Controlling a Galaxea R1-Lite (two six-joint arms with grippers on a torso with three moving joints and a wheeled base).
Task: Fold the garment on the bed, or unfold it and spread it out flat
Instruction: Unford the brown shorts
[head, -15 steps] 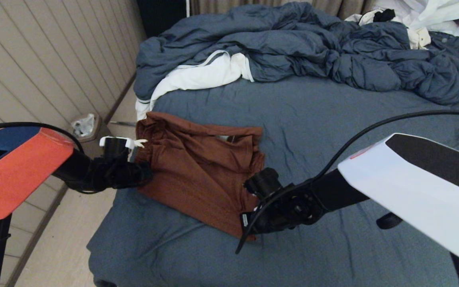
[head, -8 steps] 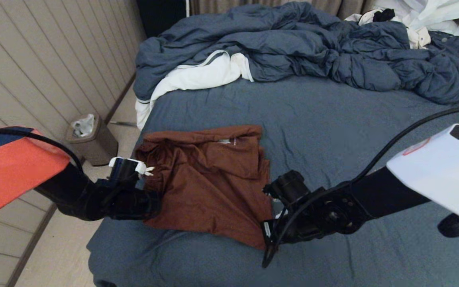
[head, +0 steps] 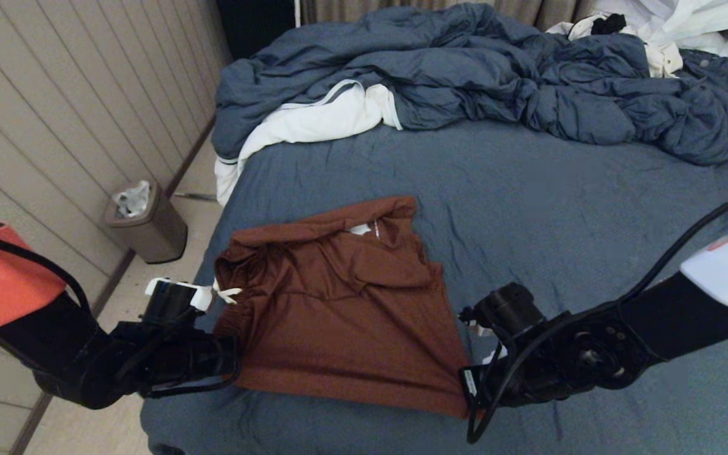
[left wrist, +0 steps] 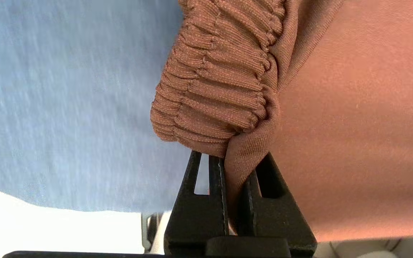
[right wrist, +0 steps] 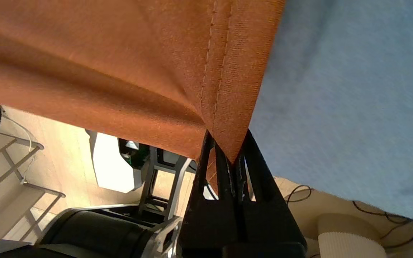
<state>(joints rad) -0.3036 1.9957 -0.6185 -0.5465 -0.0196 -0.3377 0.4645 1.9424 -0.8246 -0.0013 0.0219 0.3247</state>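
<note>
Holding the garment (head: 345, 303) by two near corners, one per arm, so the near edge stretches taut between them; my read is it's being spread flat, not folded.

Left side first: small bin (head: 146, 221) on the floor by the wall, well clear of the work. Left gripper (head: 228, 373) sits at the near-left corner of the shorts, right at the mattress edge. Wrist view shows its fingers (left wrist: 195, 211) clamped tight on a pinch of fabric just below the gathered waistband (left wrist: 217, 89). White drawstring (head: 226, 293) sticks out just beside it. Little margin there: any further left and the cloth hangs off the bed.

Middle: near half of the shorts lies fairly smooth. Far half is bunched, with a flap doubled over near the far edge. That part likely still needs pulling out.

Right gripper (head: 468, 398) is at the near-right corner of the shorts, pinched closed on the stitched hem (right wrist: 224, 107), fabric fanning out from the pinch. Corner looks lifted slightly off the sheet.

Room: bare sheet to the right and far side is wide open. Rumpled blue duvet (head: 497, 76) and white clothes (head: 313, 120) are piled at the far end, well apart from the shorts. Near edge is the tight one.
</note>
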